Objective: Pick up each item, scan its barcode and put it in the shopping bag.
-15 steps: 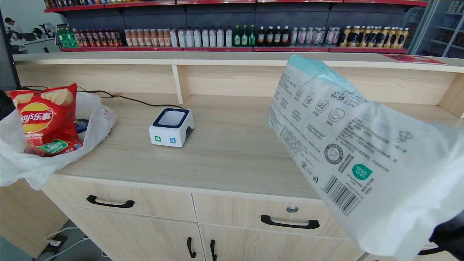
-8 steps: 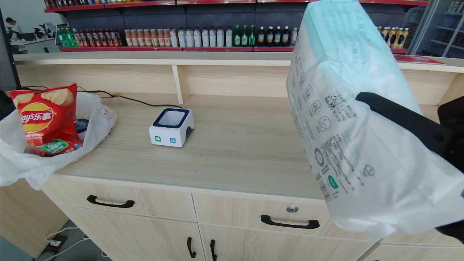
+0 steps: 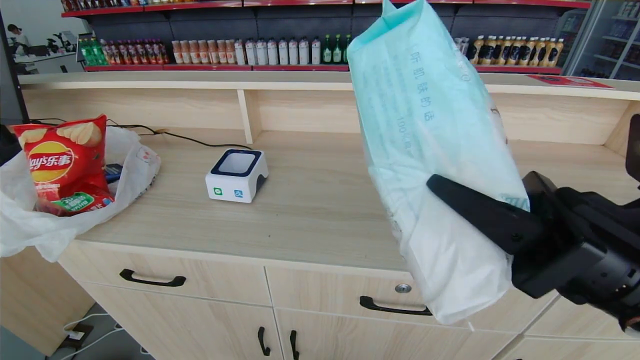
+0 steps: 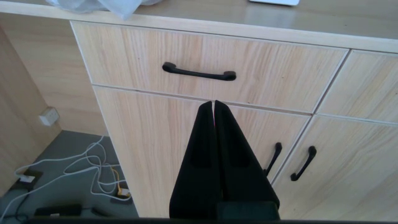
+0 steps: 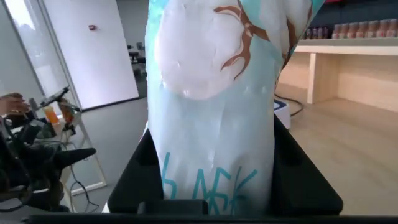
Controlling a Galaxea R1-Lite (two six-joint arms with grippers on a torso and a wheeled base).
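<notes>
the right claw is clamped on the one soft pack. its black fingers pinch the pack's lower half from both sides. the white bottom end hangs below the fingers and the pale teal top rises well above them, tilted. in the right wrist view the pack stands between the two fingers of the claw, touching both. the pack is in the air over the front edge of the counter, toward its right end.

the left claw has its fingers pressed together and holds nothing. it sits low, in front of the cupboard fronts under the counter.

one white scanner stands on the counter left of the middle, well apart from the pack. one white shopping bag slumps over the counter's left edge. one red chips bag stands in it, with a dark blue item just beside it.
</notes>
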